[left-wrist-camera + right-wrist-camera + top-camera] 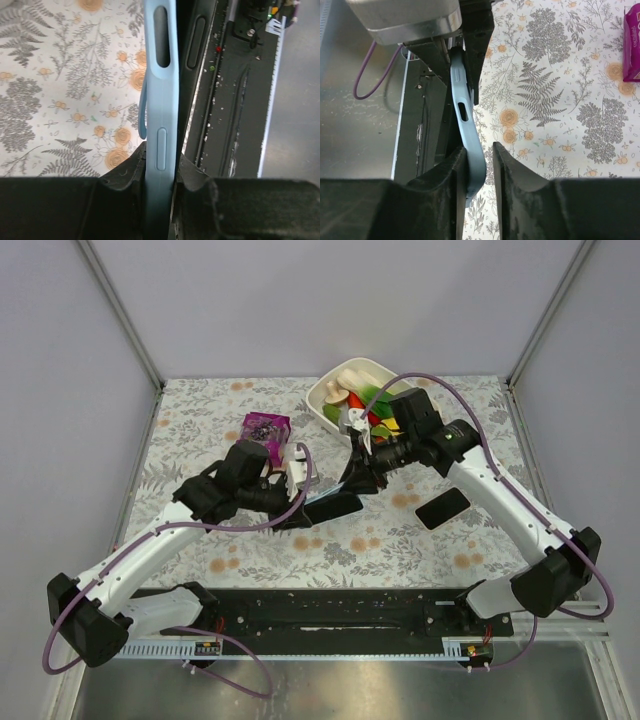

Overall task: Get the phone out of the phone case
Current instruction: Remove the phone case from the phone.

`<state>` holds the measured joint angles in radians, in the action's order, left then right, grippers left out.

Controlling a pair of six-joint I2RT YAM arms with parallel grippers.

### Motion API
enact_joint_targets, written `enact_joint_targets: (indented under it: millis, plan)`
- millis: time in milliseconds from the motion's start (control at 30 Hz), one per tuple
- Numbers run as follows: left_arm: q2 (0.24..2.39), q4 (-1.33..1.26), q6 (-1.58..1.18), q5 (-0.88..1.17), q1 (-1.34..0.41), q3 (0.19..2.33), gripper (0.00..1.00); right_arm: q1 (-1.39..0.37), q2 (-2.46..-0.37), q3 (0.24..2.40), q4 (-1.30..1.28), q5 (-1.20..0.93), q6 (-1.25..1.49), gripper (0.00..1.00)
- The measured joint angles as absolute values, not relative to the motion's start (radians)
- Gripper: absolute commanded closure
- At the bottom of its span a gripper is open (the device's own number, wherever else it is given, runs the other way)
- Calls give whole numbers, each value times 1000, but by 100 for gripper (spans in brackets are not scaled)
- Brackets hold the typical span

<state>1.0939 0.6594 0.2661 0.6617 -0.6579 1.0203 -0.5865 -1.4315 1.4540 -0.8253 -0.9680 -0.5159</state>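
Blue phone case tight in left gripper, loose between parted jaws of right gripper; toys in white bowl.

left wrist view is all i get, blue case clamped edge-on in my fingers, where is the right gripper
observer: The right gripper straddles the far end of the phone case.
operator: is it pinching it
observer: No. One finger lies against the case; the other stands clear, with tablecloth showing in the gap.
operator: anything loose near it
observer: A flat black rectangle lies on the table beside the right arm, apart from the case.
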Motion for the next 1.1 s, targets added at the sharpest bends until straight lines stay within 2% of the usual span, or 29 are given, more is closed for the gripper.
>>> enact_joint_targets:
  millis: [100,167,400,1100]
  plan:
    - [1094,635,255,625,-658,1020,100,-585,-1426,1455,-844,-952,-540,91]
    - [1094,633,245,613,-658,1020,100,-583,-1427,1455,-854,-950,-555,100]
    - [1096,659,241,583,-667,1020,100,-569,-1482,1461,-872,-1012,-579,100]
    - [1097,902,419,410,-818,1079,100,-599,-1738,1584,-1151,-1237,-616,100]
